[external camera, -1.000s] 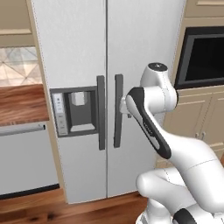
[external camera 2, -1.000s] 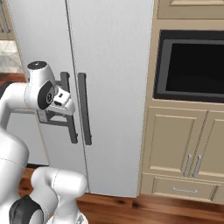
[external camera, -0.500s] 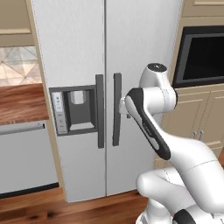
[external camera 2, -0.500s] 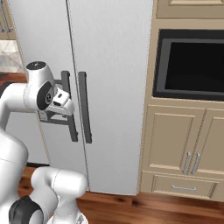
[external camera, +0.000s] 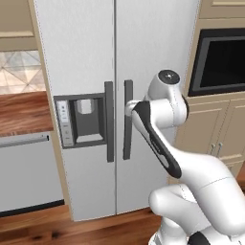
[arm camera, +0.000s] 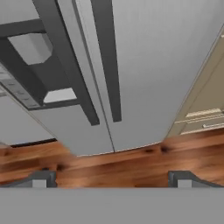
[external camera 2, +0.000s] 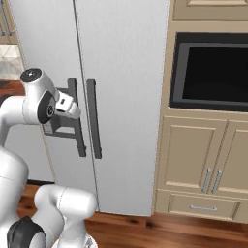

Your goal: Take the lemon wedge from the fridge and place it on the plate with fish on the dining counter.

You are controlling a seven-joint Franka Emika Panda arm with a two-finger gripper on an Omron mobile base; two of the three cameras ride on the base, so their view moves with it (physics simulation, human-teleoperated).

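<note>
Before the closed fridge [external camera: 143, 57], gripper [arm camera: 111, 178] jaws spread wide, empty, pointing at right door handle [external camera: 127, 119], presumably lined up for a pull. Lemon wedge presumably inside, behind shut doors; door must open before any pick

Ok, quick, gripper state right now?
Gripper: jaws wide open, holding nothing, in front of the closed fridge doors.

fridge [external camera 2: 121, 87] doors shut, end effector [external camera 2: 72, 110] near dark handles [external camera 2: 93, 118], oven [external camera 2: 210, 72] rt
</note>
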